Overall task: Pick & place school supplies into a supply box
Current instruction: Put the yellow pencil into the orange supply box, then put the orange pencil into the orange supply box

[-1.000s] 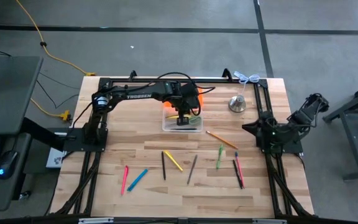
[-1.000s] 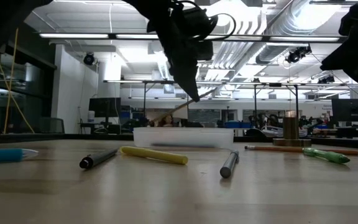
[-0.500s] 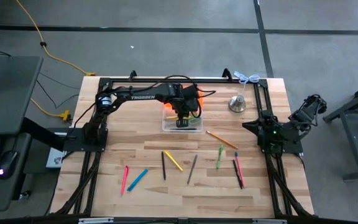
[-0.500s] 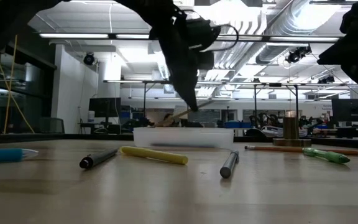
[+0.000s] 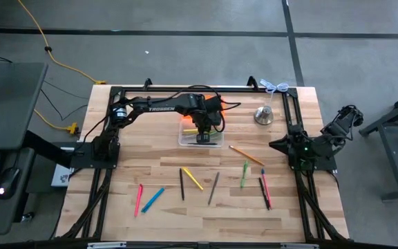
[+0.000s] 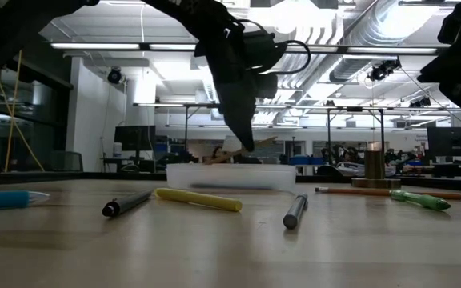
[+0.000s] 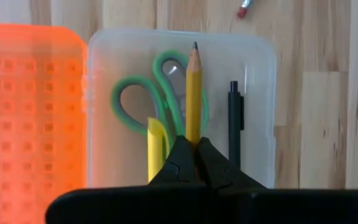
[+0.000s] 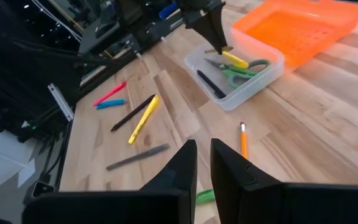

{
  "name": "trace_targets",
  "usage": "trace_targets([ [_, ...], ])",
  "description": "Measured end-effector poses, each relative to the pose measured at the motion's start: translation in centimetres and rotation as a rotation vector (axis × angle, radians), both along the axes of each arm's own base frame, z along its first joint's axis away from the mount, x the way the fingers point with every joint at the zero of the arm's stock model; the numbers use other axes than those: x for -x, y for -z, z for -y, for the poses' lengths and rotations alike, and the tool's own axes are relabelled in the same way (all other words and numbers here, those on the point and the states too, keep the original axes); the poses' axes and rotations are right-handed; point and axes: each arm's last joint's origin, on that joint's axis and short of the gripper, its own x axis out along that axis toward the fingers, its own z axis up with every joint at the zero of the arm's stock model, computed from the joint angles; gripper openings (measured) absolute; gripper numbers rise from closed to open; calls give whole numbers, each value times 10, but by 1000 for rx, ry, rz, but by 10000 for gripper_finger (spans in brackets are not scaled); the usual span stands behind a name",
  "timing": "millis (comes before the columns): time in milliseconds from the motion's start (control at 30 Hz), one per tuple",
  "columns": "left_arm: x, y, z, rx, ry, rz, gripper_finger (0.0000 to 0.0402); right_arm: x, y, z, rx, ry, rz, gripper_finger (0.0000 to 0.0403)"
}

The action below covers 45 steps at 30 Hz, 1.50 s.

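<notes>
The white word TROSSEN runs along the dark left arm point(image 5: 159, 107). The left jaws point(image 7: 195, 148) are clenched on a sharpened yellow wooden pencil point(image 7: 193, 93), held just above the small clear rectangular plastic supply box point(image 7: 263, 87). Inside that box lie green-handled scissors point(image 7: 160, 93), a yellow marker point(image 7: 156, 146) and a thin black pen point(image 7: 234, 124). Touching the box's far side is a bright orange perforated plastic piece point(image 7: 30, 112). Other pens lie loose on the pale wooden desk point(image 5: 164, 214), nearer than the box. The right jaws point(image 8: 202, 163) are nearly closed, empty, well apart from the box.

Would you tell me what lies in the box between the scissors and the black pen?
The yellow pencil held by the left gripper, seen in its wrist view.
</notes>
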Motion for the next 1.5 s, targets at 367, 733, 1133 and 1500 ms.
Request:
trace_targets([
  [367,0,0,0,-33,41,-3,10,-13,28,-10,-14,7,19,23],
  [733,1,0,-1,-51,61,-13,24,-21,40,-15,-45,8,69,23],
  [1133,0,0,-1,-53,61,-7,77,-21,40,-15,-42,13,71,23],
  [1500,-2,-1,-2,-74,63,17,78,-21,39,-15,-47,13,79,23],
])
